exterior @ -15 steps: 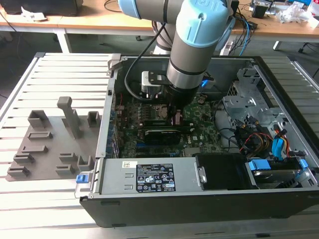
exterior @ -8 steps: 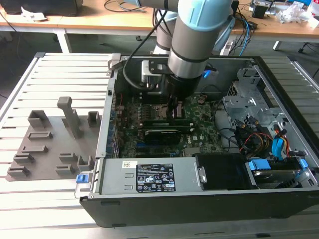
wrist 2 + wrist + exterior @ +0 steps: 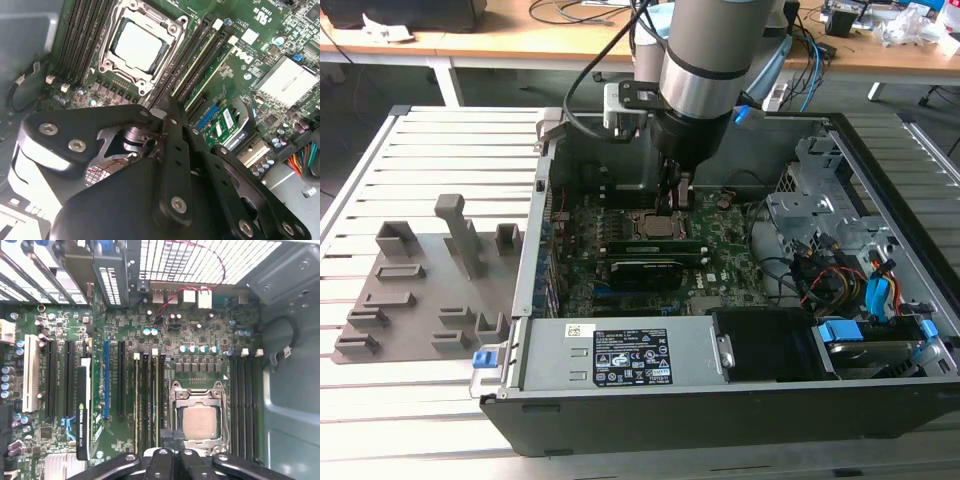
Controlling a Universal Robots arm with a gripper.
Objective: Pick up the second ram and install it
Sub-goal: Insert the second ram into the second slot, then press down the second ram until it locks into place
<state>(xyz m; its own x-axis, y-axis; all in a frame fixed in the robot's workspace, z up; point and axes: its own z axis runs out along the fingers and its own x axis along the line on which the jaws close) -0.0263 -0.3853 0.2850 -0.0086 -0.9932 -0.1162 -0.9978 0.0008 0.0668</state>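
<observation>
**Exterior view: arm down over the memory slots**

Exterior view, from its left to its right: the grey holder tray [image 3: 420, 290] sits on the slatted bench [image 3: 380, 170], its blocks showing no green stick. Just beside it lies the open computer case [image 3: 720, 400], and the gripper [image 3: 672, 205] reaches down into it beside the processor socket [image 3: 657, 224].

In both wrist views the jaws stand together, the tips meeting over the black slot rails [image 3: 149, 400] next to the socket [image 3: 137, 47]. They do not pinch the second ram. A thin green edge between the rails [image 3: 200, 67] is a stick already seated.

My judgement: doing this well means keeping the stick square to its rail, the white end clips [image 3: 136, 355] open, and pressing evenly straight down.
</observation>
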